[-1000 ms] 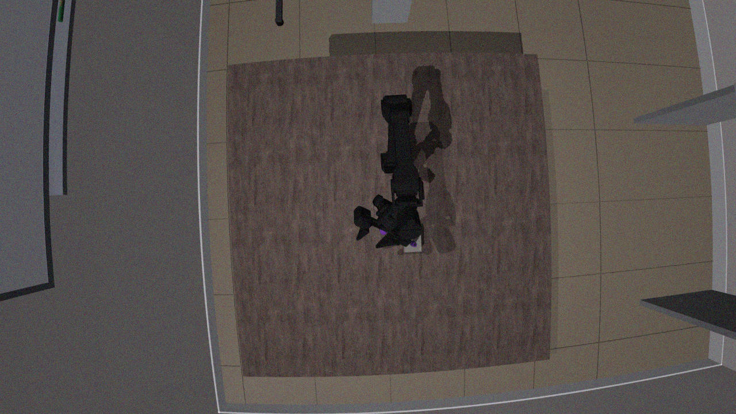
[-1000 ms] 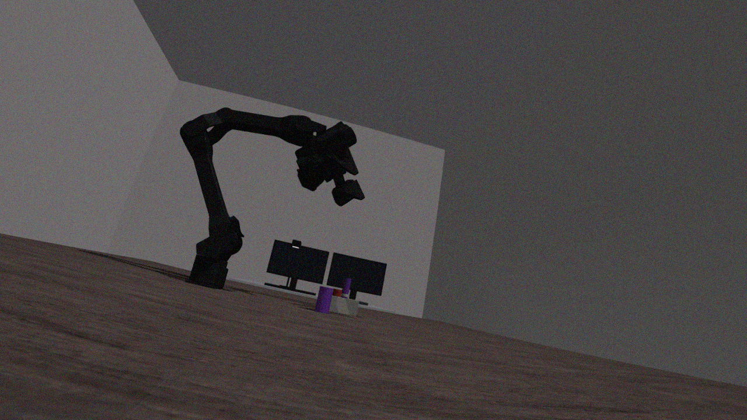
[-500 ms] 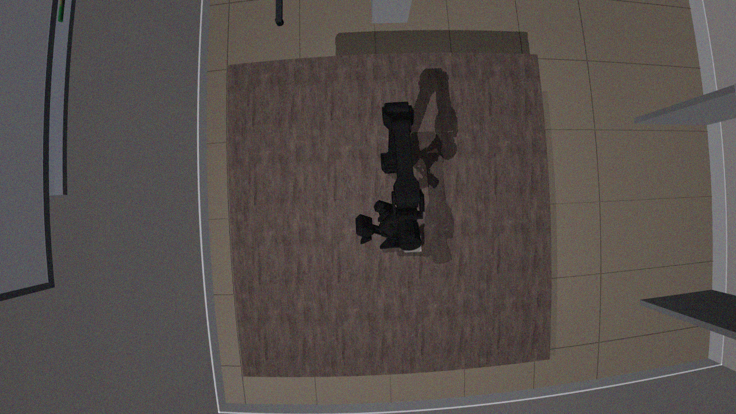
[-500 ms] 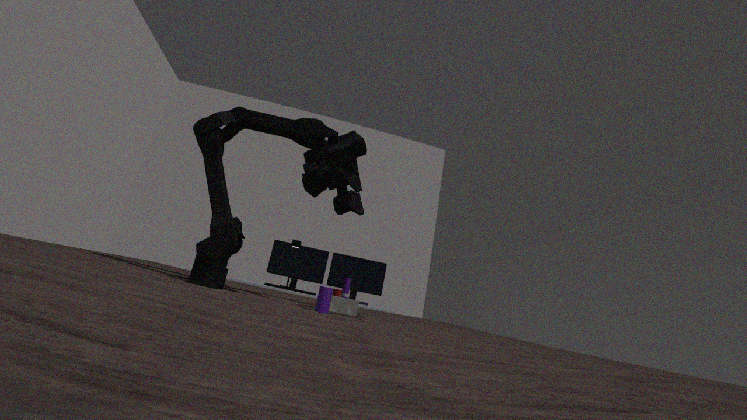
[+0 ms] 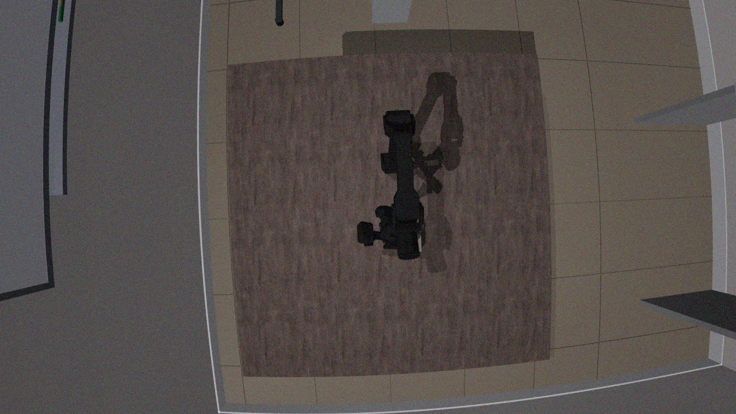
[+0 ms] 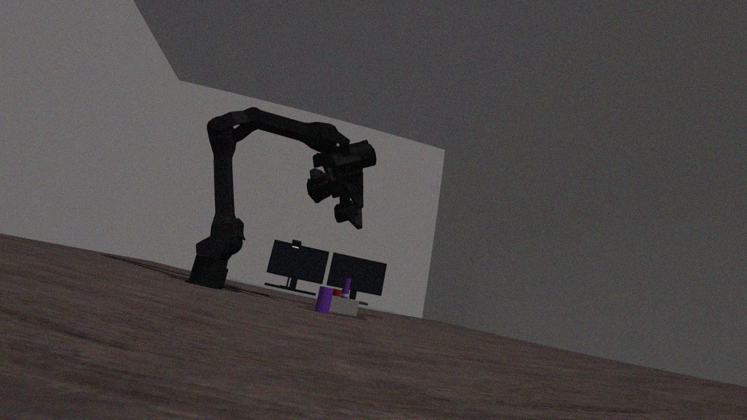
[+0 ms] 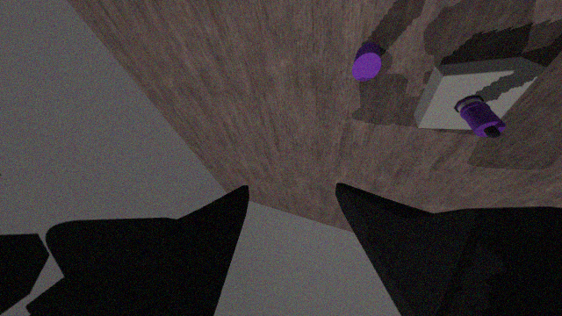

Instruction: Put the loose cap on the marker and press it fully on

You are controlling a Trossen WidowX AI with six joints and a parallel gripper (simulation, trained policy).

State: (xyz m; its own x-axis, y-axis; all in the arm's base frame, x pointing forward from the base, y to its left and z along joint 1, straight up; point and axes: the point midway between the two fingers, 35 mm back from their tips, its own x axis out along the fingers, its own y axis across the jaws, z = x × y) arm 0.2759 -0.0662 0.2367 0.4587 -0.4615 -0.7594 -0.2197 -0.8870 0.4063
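End effector [image 6: 351,218] [image 7: 292,190]: open, nothing gripped, above desk [image 5: 309,309] [image 6: 209,354] [image 7: 263,110]. Cap [image 6: 323,300] [image 7: 367,67]: upright on desk, below end effector, beside block [image 6: 344,306] [image 7: 432,116]. Likely step: approach. Next: align over cap, descend.

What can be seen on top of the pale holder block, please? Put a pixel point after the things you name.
The purple marker [image 6: 346,286] [image 7: 482,116] stands upright on the holder block [image 6: 344,306] [image 7: 443,101], a pale ring near its foot. Whatever part sits inside the block is covered and cannot be seen.
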